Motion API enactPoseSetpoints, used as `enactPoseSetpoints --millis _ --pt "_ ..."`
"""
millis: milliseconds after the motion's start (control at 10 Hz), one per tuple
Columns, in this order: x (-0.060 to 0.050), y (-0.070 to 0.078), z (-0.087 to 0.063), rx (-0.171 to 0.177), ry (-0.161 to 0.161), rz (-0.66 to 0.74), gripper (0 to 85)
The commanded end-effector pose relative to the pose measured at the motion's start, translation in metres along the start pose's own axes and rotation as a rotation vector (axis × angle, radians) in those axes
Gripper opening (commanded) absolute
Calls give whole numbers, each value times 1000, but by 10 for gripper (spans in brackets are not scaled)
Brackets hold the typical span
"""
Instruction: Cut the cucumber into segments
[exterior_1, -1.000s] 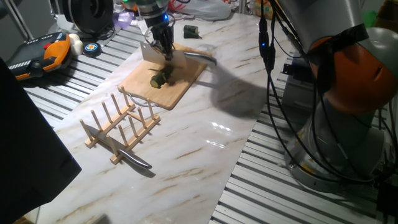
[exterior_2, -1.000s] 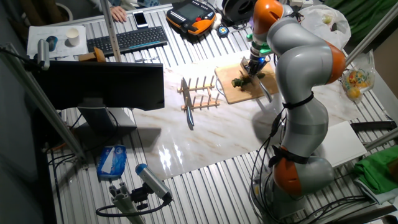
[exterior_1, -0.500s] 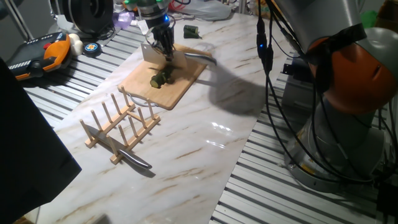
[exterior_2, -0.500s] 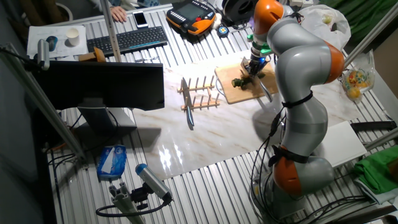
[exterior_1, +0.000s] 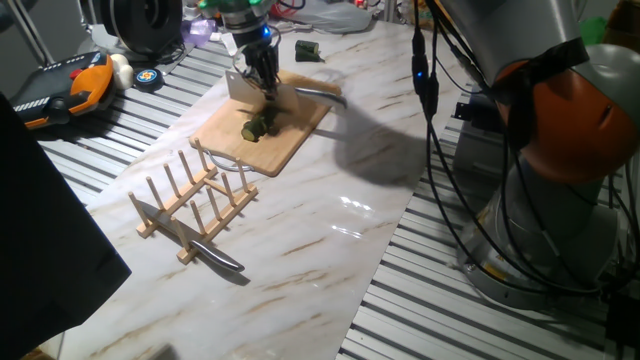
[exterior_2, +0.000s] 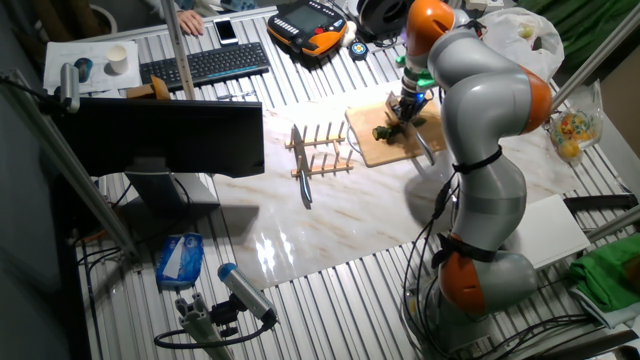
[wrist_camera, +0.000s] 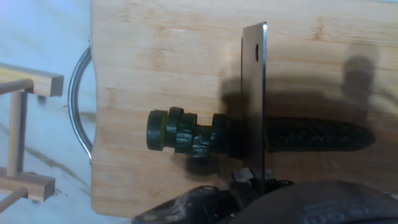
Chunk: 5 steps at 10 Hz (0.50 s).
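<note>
The cucumber (wrist_camera: 317, 138) lies across the wooden board (wrist_camera: 168, 62), dark green and bumpy. Its left part is cut into several segments (wrist_camera: 186, 134) that still sit close together, pale green at the end face. A cleaver (wrist_camera: 255, 93) stands edge-down over the cucumber, between the segments and the uncut right part. My gripper (wrist_camera: 249, 184) is shut on the cleaver's blade at the bottom of the hand view. In one fixed view the gripper (exterior_1: 266, 85) hangs over the board (exterior_1: 290, 135), with the cucumber (exterior_1: 258, 126) just below. The other fixed view shows the gripper (exterior_2: 404, 108) above the cucumber (exterior_2: 385, 131).
A wooden dish rack (exterior_1: 195, 195) stands in front of the board with a second knife (exterior_1: 190, 238) lying through it. A small dark green stub (exterior_1: 307, 49) sits behind the board. The board's metal handle (wrist_camera: 78, 99) faces the rack. Cables hang at the right.
</note>
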<state>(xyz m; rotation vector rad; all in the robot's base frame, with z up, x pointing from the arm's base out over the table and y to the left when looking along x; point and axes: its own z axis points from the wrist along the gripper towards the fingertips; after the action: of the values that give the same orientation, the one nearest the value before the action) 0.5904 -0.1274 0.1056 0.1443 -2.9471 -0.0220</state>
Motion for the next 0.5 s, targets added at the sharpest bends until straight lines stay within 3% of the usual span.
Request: enactPoseSetpoints --millis 0,400 --pt "0 0 1 0 0 0 7" --pt "-5 -4 13 -6 1 -3 7"
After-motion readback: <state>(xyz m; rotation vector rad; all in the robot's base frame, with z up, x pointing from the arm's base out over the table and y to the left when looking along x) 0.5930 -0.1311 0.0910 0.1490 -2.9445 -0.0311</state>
